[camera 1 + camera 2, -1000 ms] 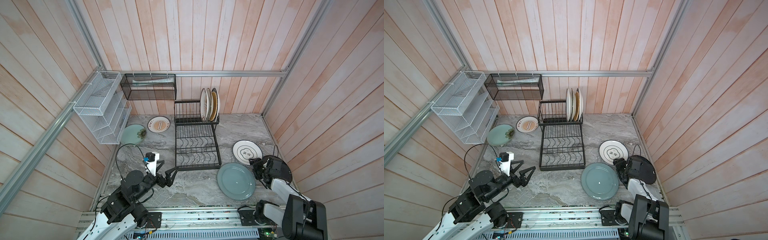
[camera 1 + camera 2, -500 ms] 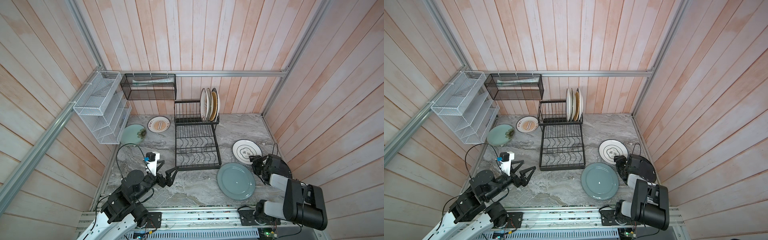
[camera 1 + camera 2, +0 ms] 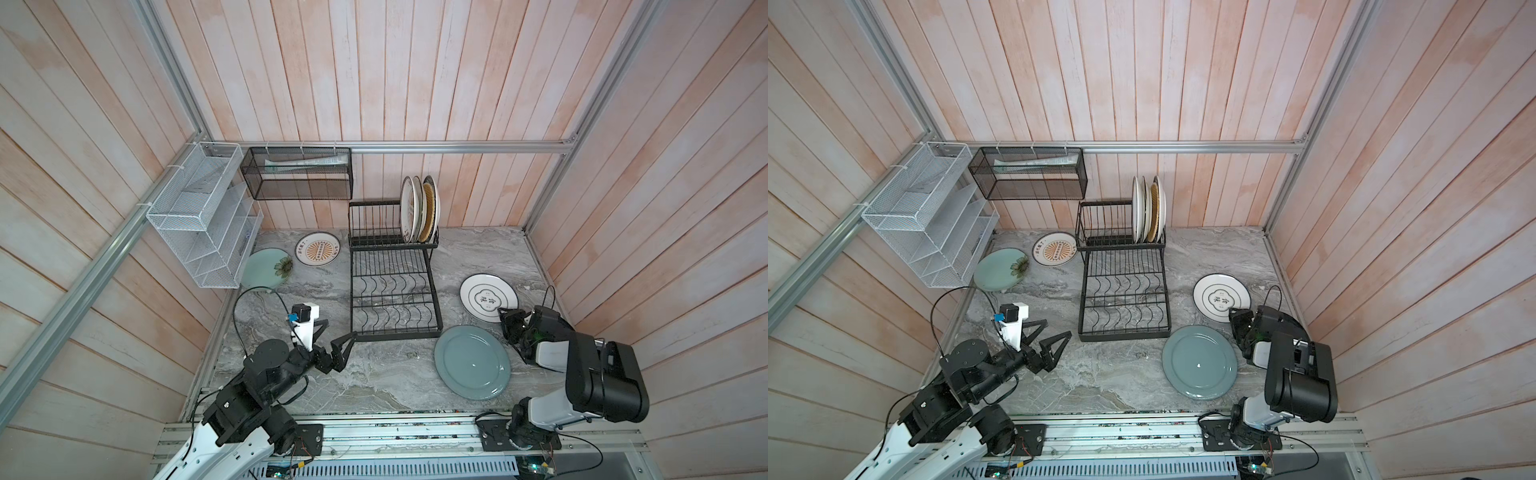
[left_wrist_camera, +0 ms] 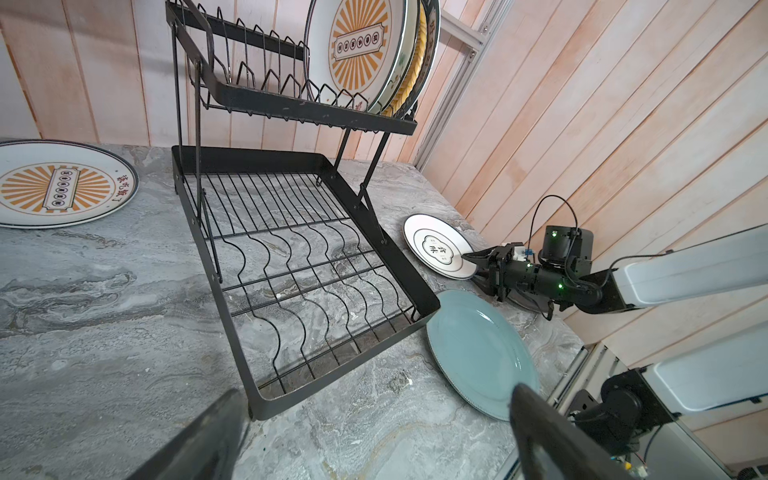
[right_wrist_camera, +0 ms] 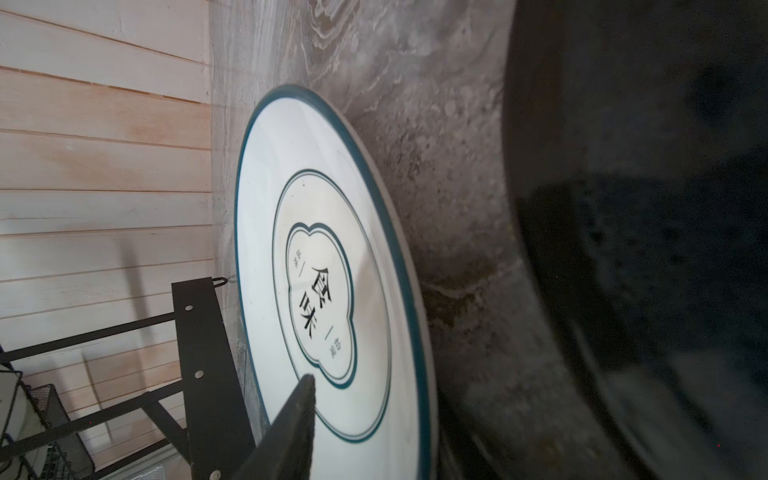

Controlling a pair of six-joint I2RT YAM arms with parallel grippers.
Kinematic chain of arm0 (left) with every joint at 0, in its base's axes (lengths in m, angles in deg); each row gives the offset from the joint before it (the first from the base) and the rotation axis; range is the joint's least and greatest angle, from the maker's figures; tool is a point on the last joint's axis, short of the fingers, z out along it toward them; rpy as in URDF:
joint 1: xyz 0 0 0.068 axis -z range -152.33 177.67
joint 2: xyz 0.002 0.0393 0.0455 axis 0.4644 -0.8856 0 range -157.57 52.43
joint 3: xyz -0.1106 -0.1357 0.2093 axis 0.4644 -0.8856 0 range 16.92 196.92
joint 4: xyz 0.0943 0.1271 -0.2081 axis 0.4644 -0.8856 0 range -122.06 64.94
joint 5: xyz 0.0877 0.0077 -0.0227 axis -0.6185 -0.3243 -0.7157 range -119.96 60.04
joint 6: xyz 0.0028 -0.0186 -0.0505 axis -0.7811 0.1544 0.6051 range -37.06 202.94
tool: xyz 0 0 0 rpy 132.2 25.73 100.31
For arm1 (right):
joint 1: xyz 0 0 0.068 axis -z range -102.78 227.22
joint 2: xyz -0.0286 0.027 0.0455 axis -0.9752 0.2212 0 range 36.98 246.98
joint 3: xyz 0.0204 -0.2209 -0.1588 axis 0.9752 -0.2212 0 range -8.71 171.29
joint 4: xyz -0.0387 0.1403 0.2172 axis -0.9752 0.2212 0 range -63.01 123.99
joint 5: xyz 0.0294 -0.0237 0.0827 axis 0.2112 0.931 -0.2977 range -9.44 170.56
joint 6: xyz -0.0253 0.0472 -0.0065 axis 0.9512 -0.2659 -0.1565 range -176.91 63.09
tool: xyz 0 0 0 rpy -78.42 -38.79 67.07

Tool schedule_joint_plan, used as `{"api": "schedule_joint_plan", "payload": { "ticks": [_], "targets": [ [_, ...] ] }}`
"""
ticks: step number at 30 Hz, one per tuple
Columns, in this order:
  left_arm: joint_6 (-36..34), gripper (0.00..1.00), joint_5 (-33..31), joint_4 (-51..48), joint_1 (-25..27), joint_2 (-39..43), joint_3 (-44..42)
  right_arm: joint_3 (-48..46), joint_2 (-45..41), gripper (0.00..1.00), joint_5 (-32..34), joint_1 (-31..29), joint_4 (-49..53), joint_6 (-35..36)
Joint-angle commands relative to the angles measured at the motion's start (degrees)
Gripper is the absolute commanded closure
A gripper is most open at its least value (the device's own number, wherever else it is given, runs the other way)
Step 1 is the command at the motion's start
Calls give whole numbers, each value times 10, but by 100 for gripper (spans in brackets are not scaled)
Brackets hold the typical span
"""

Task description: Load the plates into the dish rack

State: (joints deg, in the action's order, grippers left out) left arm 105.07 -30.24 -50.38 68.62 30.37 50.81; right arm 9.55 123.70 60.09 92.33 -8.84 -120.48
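Perhaps four plates (image 3: 419,210) in rack (image 3: 392,246)

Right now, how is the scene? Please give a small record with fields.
dish rack upper tier: upright plates at right end
lower tier: no plates
flat on table: sunburst plate, green flower plate, white ringed plate, grey-blue plate
left end effector: open, above table beside rack's near corner
right end effector: jaws apart, one finger over white ringed plate's rim

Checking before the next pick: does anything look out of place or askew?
Nothing spilled or broken. The pale green plate lies partly tucked under the white mesh organizer, and the white black-ringed plate lies close to a black plate beneath the right gripper.
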Motion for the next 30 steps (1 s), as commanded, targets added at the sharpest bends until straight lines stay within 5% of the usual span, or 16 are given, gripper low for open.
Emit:
{"api": "schedule_joint_plan", "payload": {
  "ticks": [1, 11, 17, 30],
  "targets": [
    [-1, 0, -7, 1, 3, -1, -5, -19, 32, 60, 15, -1, 56, -7],
    [0, 0, -9, 0, 3, -1, -3, -22, 51, 75, -2, 5, 22, 2],
    [0, 0, -10, 0, 3, 0, -4, -22, 52, 99, -37, 9, -10, 7],
    [0, 0, -12, -1, 3, 2, -5, -8, -38, 100, -45, 10, 25, 5]
  ]
}}
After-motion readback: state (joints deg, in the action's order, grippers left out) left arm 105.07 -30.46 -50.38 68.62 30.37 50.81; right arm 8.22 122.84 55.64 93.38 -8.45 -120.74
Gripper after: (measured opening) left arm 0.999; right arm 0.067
